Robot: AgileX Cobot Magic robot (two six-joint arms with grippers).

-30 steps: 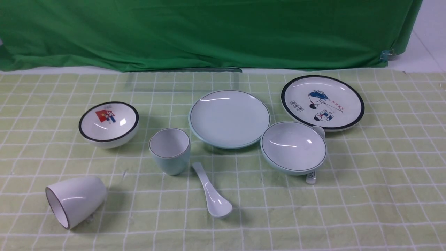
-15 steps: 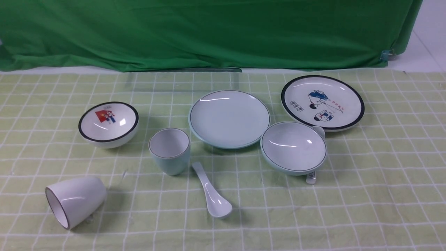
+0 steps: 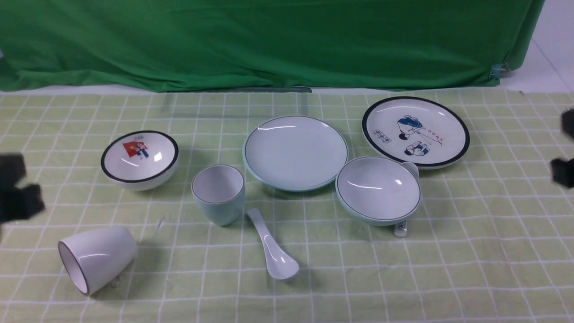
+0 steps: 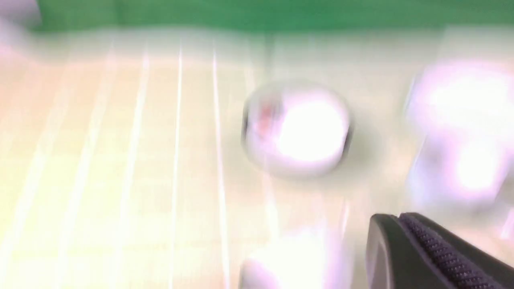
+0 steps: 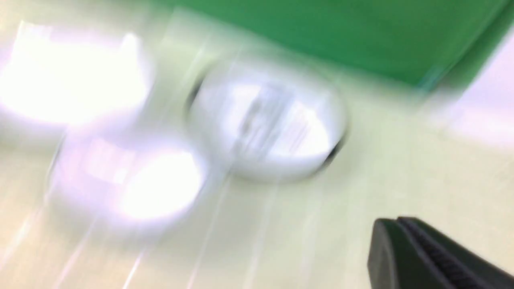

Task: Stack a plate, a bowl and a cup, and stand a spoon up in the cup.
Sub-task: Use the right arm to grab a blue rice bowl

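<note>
Both arms have come into the front view since a second ago, while the crockery lies as it did. The left arm (image 3: 18, 193) is a dark blur at the desk's left edge and the right arm (image 3: 564, 172) a dark blur at its right edge, both well apart from every dish.

Each wrist view is smeared, but the left gripper (image 4: 395, 224) shows its ribbed pads pressed together with nothing between them. The right gripper (image 5: 395, 226) is likewise closed and empty.

On the desk (image 3: 448, 278), the plate (image 3: 295, 152) lies flat about midway between the left and right edges, somewhat nearer the far edge. The bowl (image 3: 378, 189) stands just beside it on the side toward the right edge. It sits over a second spoon (image 3: 400, 229) that sticks out from under it. The cup (image 3: 218, 193) stands upright just beside the plate, toward the left edge and nearer the front. The spoon (image 3: 272, 246) lies hollow side up between the cup and the near edge.

A cartoon plate (image 3: 415, 131) lies toward the far right corner and a black-rimmed bowl (image 3: 139, 158) toward the left edge. A white cup (image 3: 96, 258) lies on its side near the near left corner.
</note>
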